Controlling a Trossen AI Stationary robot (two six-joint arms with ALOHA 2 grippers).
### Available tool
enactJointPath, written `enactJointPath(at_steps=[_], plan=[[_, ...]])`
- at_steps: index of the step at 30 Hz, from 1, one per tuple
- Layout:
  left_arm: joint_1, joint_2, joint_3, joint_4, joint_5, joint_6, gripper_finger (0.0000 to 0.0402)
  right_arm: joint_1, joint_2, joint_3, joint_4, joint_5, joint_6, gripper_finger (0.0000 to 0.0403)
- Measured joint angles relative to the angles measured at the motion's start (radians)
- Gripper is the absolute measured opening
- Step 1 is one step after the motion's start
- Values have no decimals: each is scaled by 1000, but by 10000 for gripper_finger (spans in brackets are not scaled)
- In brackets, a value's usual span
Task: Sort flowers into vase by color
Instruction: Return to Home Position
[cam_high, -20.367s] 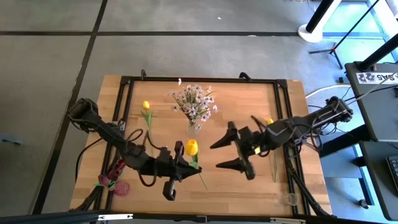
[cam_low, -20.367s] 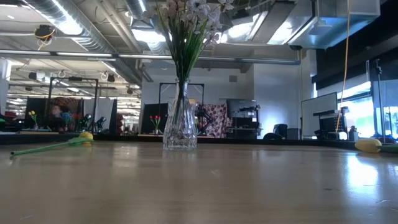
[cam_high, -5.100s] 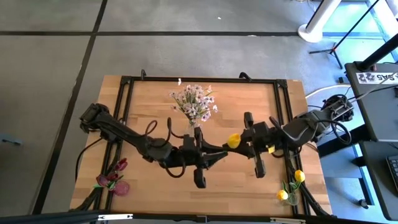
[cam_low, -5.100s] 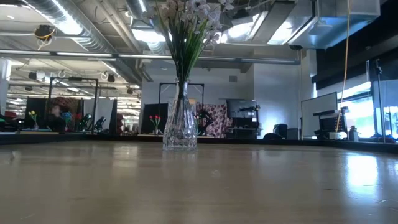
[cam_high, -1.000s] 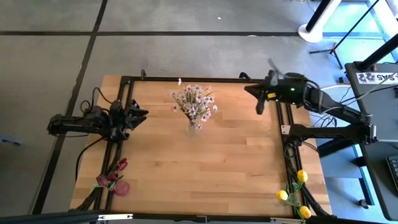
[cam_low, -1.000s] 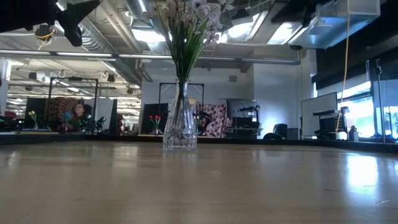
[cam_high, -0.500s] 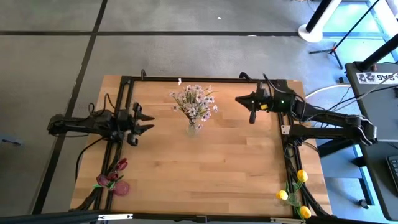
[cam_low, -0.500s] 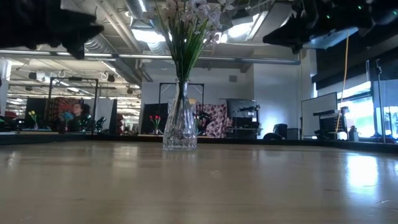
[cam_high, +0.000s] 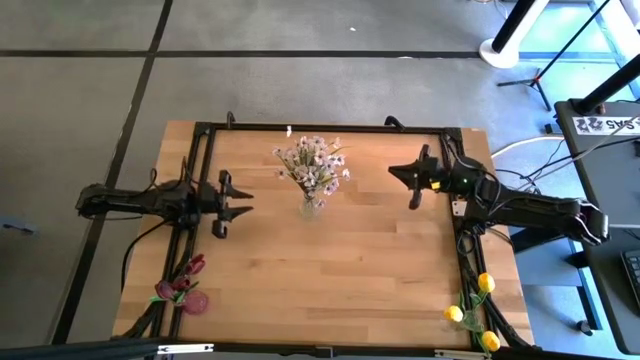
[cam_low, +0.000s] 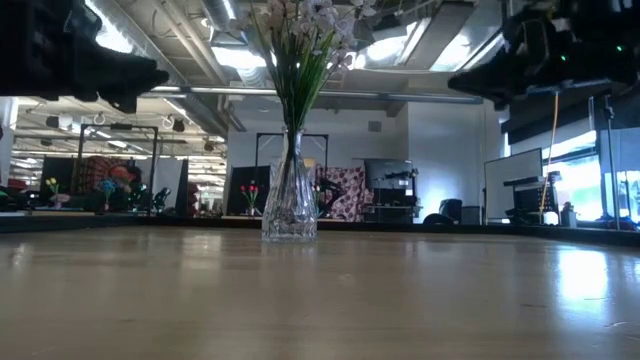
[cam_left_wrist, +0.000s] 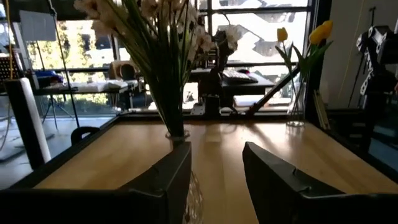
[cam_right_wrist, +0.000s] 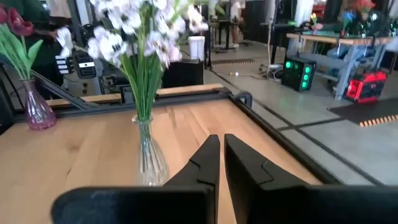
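Now | left end effector (cam_high: 238, 200) spread, empty; right end effector (cam_high: 400, 172) closed, empty; flowers (cam_high: 312, 168) between

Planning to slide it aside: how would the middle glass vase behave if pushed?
Likely top-heavy: the sprays rise tall above a narrow glass vase, so a high push may tip it. Pushed low, it probably slides on the smooth table.

The white spray (cam_low: 300, 45) runs off the low view's top, its upper blossoms cut away. One finger (cam_left_wrist: 158, 183) of the left gripper (cam_left_wrist: 216, 152) hides most of its glass vase (cam_left_wrist: 195, 199). At the bottom right corner of the table (cam_high: 350, 260) in the high view, what holds the yellow tulips (cam_high: 483, 283) is too small to make out.
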Motion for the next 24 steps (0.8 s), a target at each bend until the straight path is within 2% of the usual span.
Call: enactJointPath(at_steps=[5,16,24], plan=[[0,0,0,-51,0,-29,143,0,-93,-89,-1,35,61,24],[0,0,0,-61,-1,-50,143,0,-327,-262,-3,26,148,24],[0,0,0,-59,-4,-50,143,0,-459,-276,-102,10,119,24]])
